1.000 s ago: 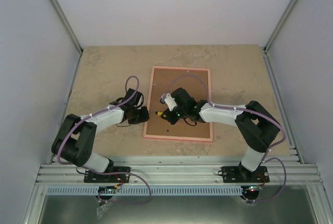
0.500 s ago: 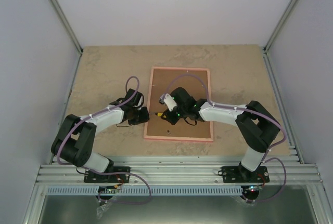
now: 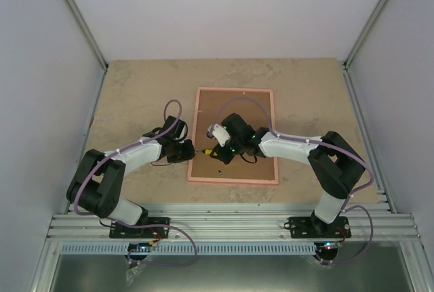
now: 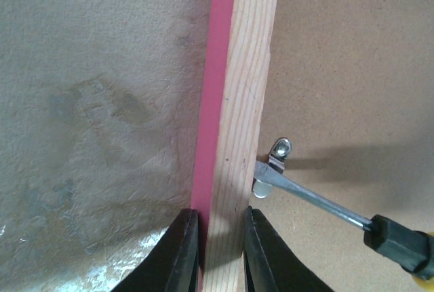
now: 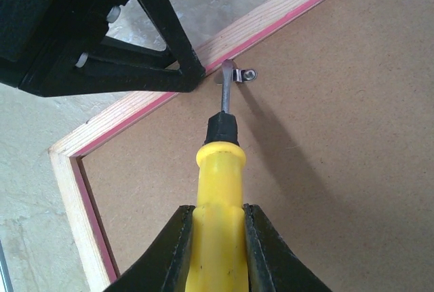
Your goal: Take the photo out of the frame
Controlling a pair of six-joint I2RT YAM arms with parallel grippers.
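Your right gripper (image 5: 218,238), pinching the screwdriver (image 5: 220,170), has edged its blade onto the tab (image 4: 279,148) while your left gripper (image 4: 218,238) clamps the frame (image 4: 237,68), so you can swing that tab aside.

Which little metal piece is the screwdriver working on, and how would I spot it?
Find the pink frame lying face down mid-table, brown back up. Along its left wooden edge, just past where black fingers pinch it, a small silver clip sits on that brown back. It is the shiny tab with the yellow-handled screwdriver tip against it.
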